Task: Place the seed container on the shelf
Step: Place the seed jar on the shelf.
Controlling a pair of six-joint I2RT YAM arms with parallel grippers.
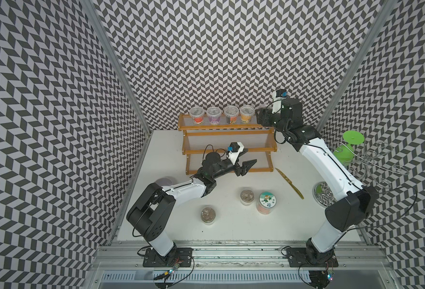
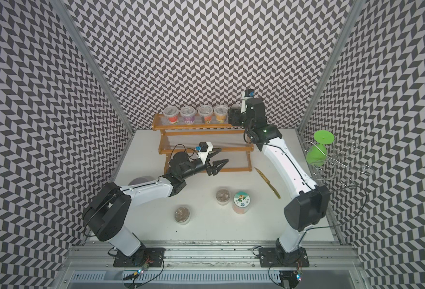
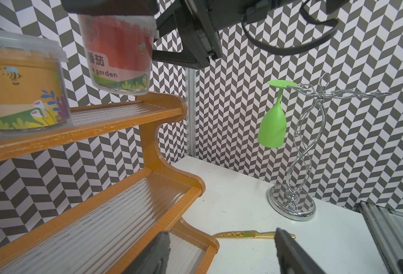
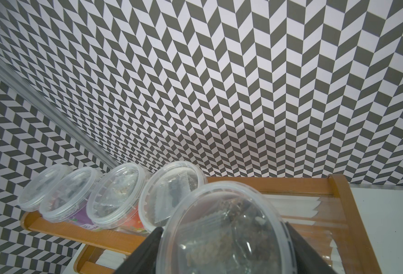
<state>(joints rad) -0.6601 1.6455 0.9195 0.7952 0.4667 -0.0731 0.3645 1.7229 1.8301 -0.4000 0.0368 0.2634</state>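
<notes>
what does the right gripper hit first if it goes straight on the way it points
Most likely the clear-lidded cup with the orange-yellow label, nearest in the row on the top tier of the orange-brown wooden shelf. The red-labelled seed cup the right gripper holds would touch it first.

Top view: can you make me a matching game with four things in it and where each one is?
Things
1. green glass
2. gold knife
3. tomato seed container
4. sticker-lid jar

Places
A. lying flat on the table
B. gripped in the jaws of the right gripper, at the top tier of the shelf
C. standing upright on the table
D. hanging upside down on the wire stand

Pairs: 1-D, 2-A, 3-B, 4-C
</notes>
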